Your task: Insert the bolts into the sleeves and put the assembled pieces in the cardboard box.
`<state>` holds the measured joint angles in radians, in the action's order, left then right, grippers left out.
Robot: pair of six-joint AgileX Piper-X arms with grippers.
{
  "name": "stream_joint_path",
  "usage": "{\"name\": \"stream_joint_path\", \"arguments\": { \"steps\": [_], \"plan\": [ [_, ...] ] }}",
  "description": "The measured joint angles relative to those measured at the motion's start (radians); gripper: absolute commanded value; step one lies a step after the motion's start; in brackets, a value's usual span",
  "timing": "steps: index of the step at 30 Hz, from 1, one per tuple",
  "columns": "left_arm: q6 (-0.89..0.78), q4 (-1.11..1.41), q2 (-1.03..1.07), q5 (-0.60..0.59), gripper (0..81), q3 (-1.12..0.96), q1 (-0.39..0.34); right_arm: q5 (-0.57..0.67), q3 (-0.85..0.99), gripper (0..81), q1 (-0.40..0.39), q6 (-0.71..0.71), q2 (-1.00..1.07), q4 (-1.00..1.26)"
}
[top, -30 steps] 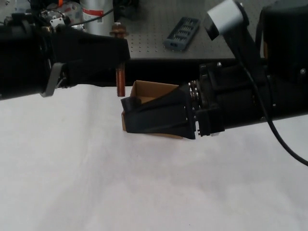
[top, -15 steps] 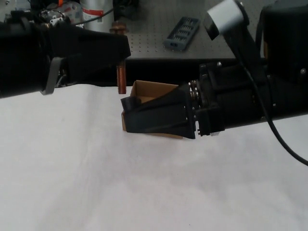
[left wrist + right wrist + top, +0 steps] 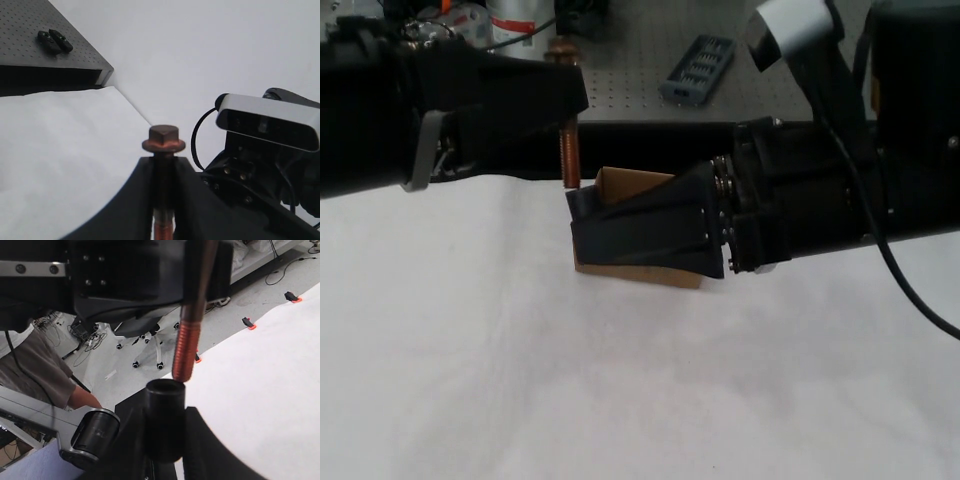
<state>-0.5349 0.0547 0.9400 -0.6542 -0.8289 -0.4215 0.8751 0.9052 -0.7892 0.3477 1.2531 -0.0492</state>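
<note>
My left gripper [image 3: 570, 105] is shut on a copper bolt [image 3: 569, 150], which hangs upright with its threaded end down; its hex head [image 3: 164, 139] sits above the fingers [image 3: 189, 185]. My right gripper [image 3: 582, 205] is shut on a black sleeve [image 3: 164, 420], held upright just under the bolt. The bolt's threaded tip [image 3: 184, 356] hovers right at the sleeve's open mouth, slightly off to one side. The cardboard box [image 3: 630, 186] stands on the white cloth behind and under the right gripper, mostly hidden by it.
White cloth [image 3: 620, 380] covers the bench's near part. Behind it lies a perforated metal board [image 3: 650, 60] with a blue-grey holder [image 3: 697, 68] and a silver canister [image 3: 522, 25]. Both black arms span the middle of the high view.
The right gripper has risen with the sleeve toward the bolt's tip. The left gripper has shifted the bolt slightly up and back.
</note>
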Motion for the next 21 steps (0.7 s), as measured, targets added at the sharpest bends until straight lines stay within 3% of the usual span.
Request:
{"name": "stream_joint_path", "arguments": {
  "steps": [21],
  "plan": [
    [-0.053,0.022,0.0,-0.002,0.7,0.0,0.003,-0.004,-0.002,2.7,-0.003,0.017,0.002,0.039]
  ]
}}
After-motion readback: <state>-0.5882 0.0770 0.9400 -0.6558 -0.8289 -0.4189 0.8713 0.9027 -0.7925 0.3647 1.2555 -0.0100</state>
